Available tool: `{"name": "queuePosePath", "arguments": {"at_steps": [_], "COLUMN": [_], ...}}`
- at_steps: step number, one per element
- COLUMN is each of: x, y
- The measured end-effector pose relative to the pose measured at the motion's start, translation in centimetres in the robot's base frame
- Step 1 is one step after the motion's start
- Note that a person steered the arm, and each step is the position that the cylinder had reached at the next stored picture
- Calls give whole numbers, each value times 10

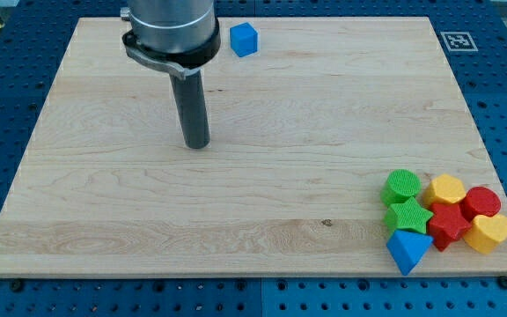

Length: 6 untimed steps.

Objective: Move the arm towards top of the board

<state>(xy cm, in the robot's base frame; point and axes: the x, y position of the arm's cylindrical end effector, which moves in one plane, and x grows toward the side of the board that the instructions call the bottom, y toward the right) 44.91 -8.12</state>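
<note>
My tip (198, 144) rests on the wooden board (236, 202), left of centre in its upper half. The dark rod rises from it to the grey arm body (169, 26) at the view's top. A blue cube (244, 40) sits near the board's top edge, up and to the right of my tip and apart from it. All other blocks lie far off at the view's bottom right.
A cluster sits at the board's bottom right corner: a green cylinder (402, 185), a green star (408, 216), a blue triangle (407, 251), a yellow hexagon (446, 189), a red star (448, 224), a red cylinder (481, 202) and a yellow heart (488, 233). A marker tag (457, 40) lies off the board's top right.
</note>
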Motion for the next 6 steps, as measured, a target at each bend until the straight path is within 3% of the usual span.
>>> {"name": "queuePosePath", "arguments": {"at_steps": [6], "x": [-55], "y": [-13]}}
